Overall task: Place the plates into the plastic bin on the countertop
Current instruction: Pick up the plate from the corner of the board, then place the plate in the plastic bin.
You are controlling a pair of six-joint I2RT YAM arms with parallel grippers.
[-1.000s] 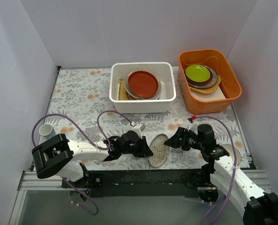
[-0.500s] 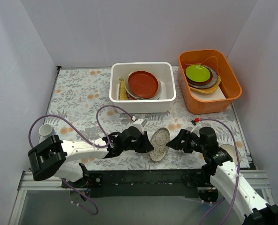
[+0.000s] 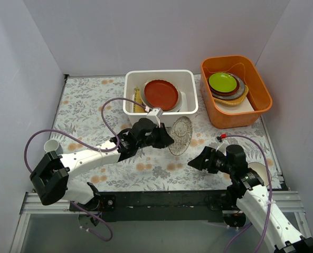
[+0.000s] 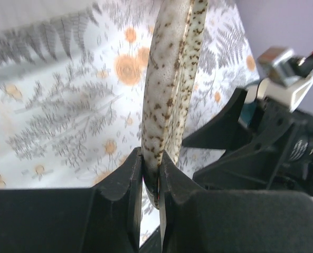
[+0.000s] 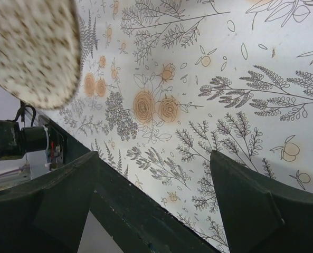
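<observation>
Pale countertop [image 3: 87,105] printed with grey ferns and orange flowers is spread beneath both arms. A beige, speckled round plate [image 3: 180,135] is held on edge by the left gripper [image 3: 168,139], whose jaws are pinched almost closed on its rim, just near of the white rectangular plastic bin [image 3: 161,72]. The right gripper [image 3: 197,160] is spread wide with nothing held, at the plate's near right.

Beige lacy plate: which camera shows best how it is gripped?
Left wrist: the plate is seen edge-on, its rim pinched in the left tool. Top external shows its whole face, held up near the plastic bin. Right wrist catches only a blurred part at upper left.
</observation>
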